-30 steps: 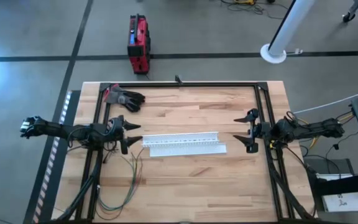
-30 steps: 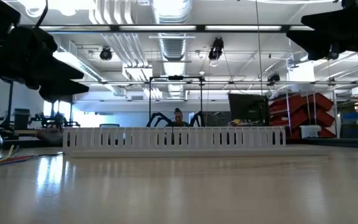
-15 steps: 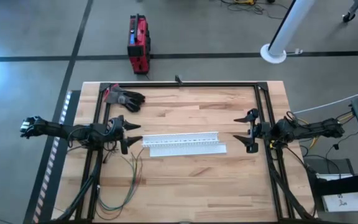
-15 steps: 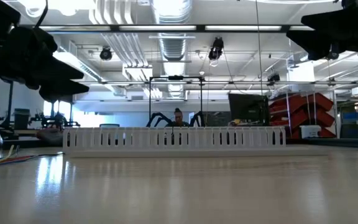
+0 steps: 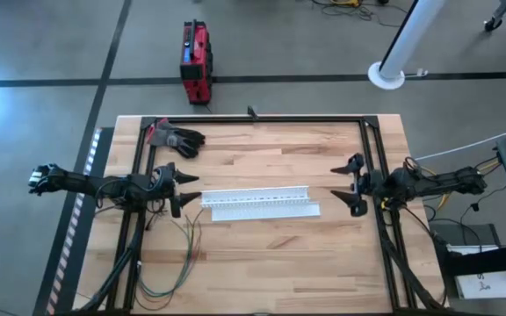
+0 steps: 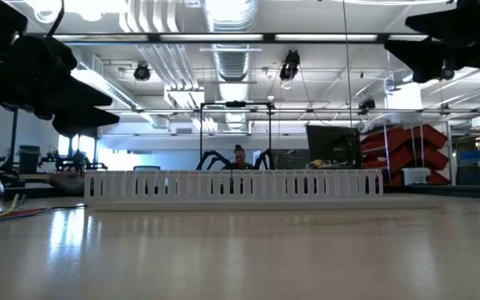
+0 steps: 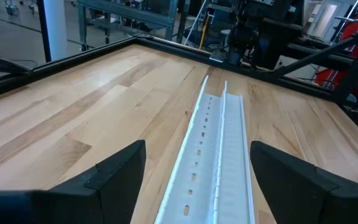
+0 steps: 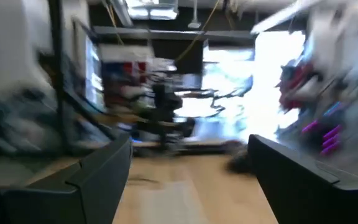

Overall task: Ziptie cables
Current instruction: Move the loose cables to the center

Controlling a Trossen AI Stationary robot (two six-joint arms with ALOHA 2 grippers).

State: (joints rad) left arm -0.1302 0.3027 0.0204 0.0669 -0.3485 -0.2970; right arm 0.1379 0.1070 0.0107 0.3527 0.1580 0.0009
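The cables [image 5: 185,250] are a loose bunch of thin green, reddish and dark wires. They lie slack on the wooden table near its left front and show as coloured strands [image 6: 5,213] in the low view. My left gripper [image 5: 185,193] hovers open just beyond their far end, facing the left end of a white slotted channel [image 5: 257,204]. In the left wrist view its fingers [image 7: 114,177] stand wide apart with the channel [image 7: 219,155] ahead. My right gripper [image 5: 344,184] is open above the table, off the channel's right end. Its wrist view is blurred.
The channel [image 6: 232,183] lies across the table's middle between the two grippers. A black glove [image 5: 176,139] rests at the far left corner. A black frame [image 5: 262,118] borders the table's far edge and sides. Bare wood lies in front of the channel and behind it.
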